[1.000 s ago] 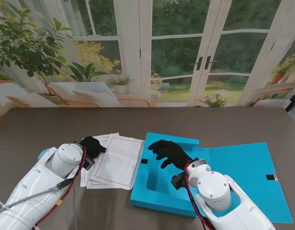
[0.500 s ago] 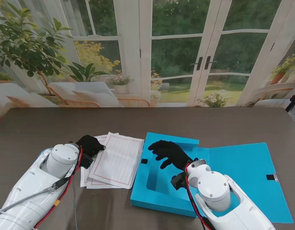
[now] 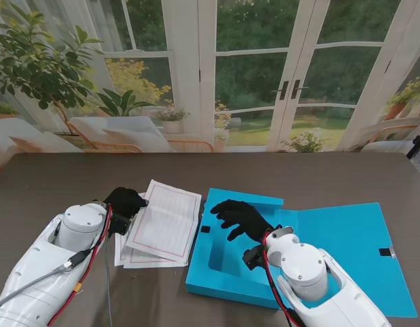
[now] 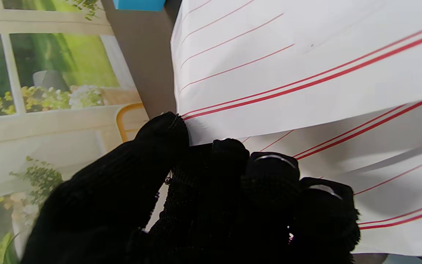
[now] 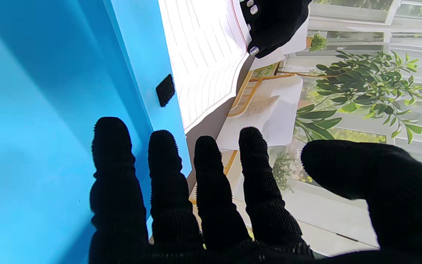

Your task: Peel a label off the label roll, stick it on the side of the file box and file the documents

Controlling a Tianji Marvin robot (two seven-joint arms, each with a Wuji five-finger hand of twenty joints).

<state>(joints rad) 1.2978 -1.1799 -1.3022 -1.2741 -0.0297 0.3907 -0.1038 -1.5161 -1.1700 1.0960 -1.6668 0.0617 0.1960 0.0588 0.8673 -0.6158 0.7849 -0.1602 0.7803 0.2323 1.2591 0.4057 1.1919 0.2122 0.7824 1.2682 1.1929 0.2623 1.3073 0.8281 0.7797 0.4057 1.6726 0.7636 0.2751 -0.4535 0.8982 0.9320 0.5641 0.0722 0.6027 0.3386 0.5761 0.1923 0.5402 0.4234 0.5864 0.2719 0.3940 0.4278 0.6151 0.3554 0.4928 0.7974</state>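
My black-gloved left hand (image 3: 125, 202) pinches the top white red-lined document sheet (image 3: 166, 220), its edge raised off the paper stack (image 3: 131, 257), centre-left of stand frame. Black-gloved right hand (image 3: 240, 218), fingers spread, holding nothing, sits over the open blue plastic file box (image 3: 227, 272), lower centre. Box lid (image 3: 353, 238) lies flat to the right.

2 glossy white arms (image 3: 39, 269) carry red and grey cables behind black knit-gloved fingers (image 5: 211, 176); small silver studs dot the left hand (image 4: 211, 198) fingertips.
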